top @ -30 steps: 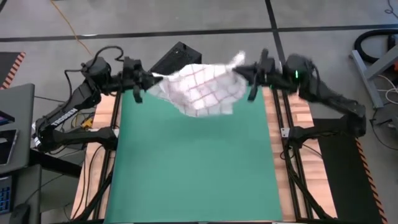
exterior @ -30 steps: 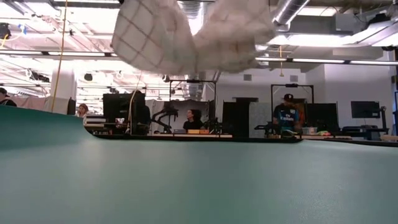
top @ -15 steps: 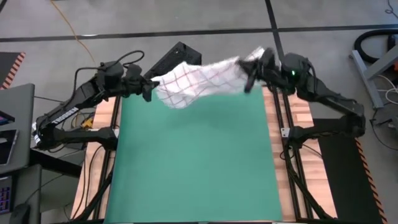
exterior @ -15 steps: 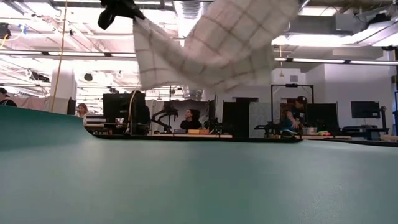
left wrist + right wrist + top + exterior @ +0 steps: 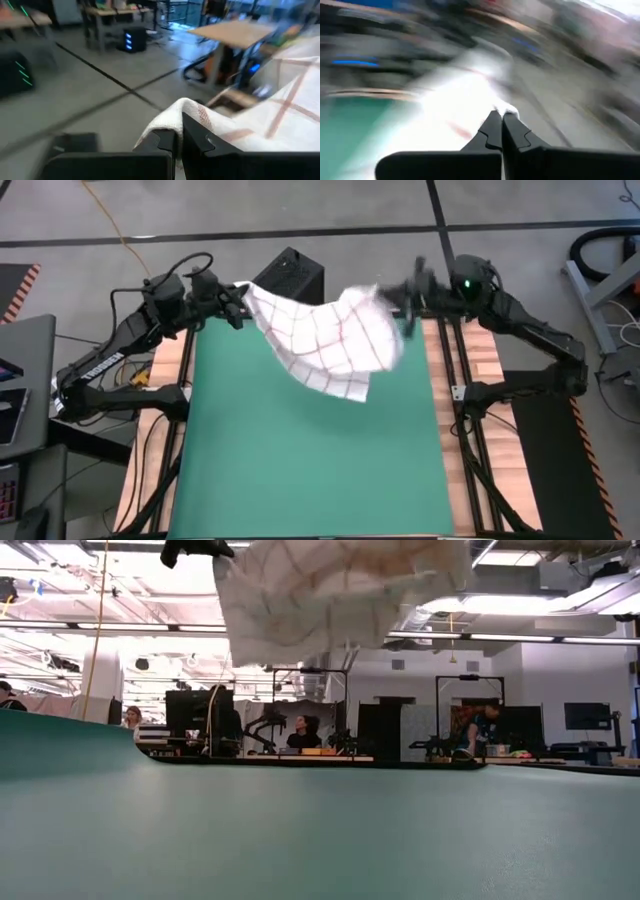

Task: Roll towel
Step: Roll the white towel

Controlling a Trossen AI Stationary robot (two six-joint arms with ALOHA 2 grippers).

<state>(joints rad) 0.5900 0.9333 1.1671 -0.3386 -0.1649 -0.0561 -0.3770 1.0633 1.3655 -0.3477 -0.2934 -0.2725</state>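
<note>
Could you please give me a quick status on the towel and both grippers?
Left gripper and right gripper shut on towel corners. Towel airborne above green mat. Nothing in the way.

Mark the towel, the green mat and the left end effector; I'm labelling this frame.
towel (image 5: pixel 325 340): high view, middle of the cloth.
green mat (image 5: pixel 310 470): high view, bare centre.
left end effector (image 5: pixel 240 306): high view, fingertips pinching the towel's corner.

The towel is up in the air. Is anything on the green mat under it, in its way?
No. The towel hangs between the left end effector and the right end effector, and nothing visible lies on the green mat below.
</note>
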